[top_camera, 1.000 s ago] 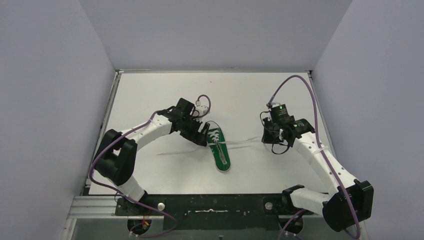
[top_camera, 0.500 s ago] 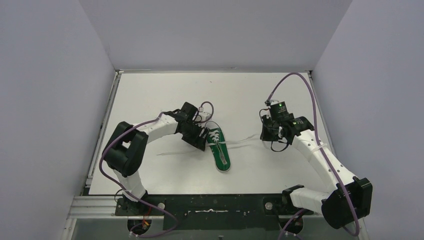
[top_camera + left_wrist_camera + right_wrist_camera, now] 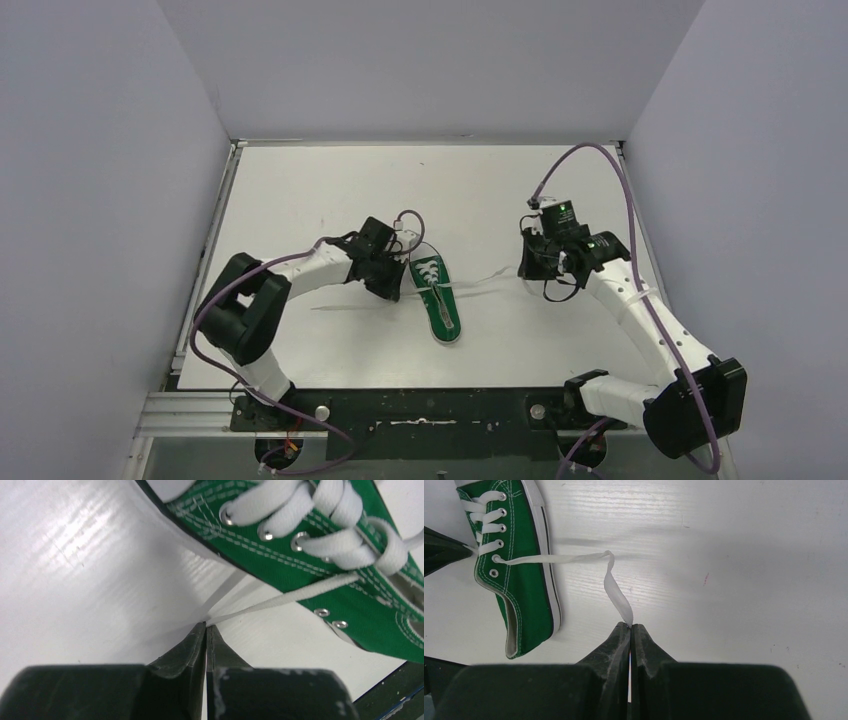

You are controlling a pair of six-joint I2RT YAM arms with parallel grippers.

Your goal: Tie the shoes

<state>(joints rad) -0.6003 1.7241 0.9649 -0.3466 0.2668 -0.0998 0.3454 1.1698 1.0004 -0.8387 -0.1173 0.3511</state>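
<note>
Left fingers [image 3: 190, 650] and right fingers [image 3: 616, 647] each press tightly together.

White arms [image 3: 310, 265], black claws [image 3: 631, 626], purple cables [image 3: 590, 149]

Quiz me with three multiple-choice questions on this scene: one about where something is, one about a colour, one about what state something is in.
1. Where does the small green canvas sneaker lie on the white table?
A) between the left arm and the right arm
B) in a far corner
C) on an arm's base

2. What colour are its laces?
A) black
B) white
C) red

3. How do the right arm's jaws stand?
A) wide open
B) shut on the sole
C) shut on a lace end

Answers:
1 A, the overhead view shows an arm on each side of it.
2 B, both wrist views show white laces.
3 C, the right wrist view shows the jaws pinched together on the lace's tip.
</note>
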